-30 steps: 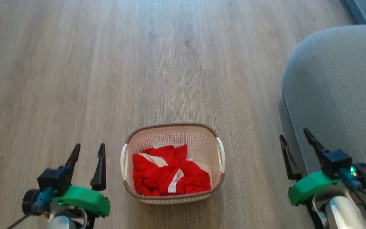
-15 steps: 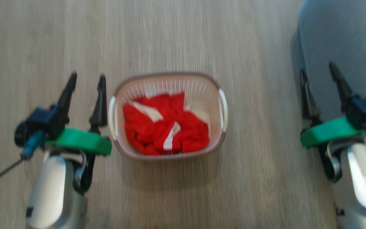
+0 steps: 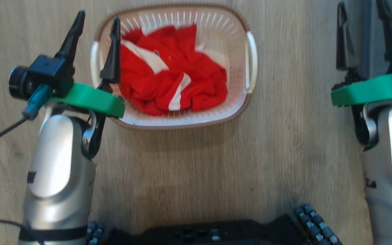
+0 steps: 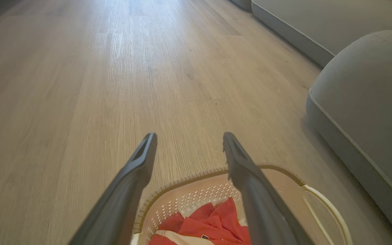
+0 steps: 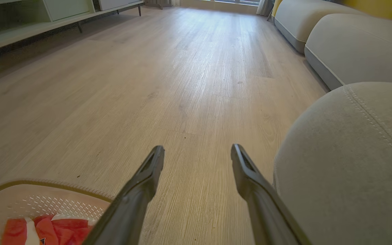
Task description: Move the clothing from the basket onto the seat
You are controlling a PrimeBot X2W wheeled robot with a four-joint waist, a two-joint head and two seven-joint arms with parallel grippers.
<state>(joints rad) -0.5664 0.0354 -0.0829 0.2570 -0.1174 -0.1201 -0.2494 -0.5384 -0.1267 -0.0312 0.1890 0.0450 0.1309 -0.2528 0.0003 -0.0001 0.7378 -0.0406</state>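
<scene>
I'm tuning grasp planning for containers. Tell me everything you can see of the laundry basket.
The basket is a cream-white perforated plastic tub, rounded-rectangular, with a brown woven-look rim and two white side handles. It stands upright on the wood floor, open side up. Crumpled red-and-white clothing lies inside, below the rim. The open left gripper hangs over its left edge, seemingly without touching it.
</scene>
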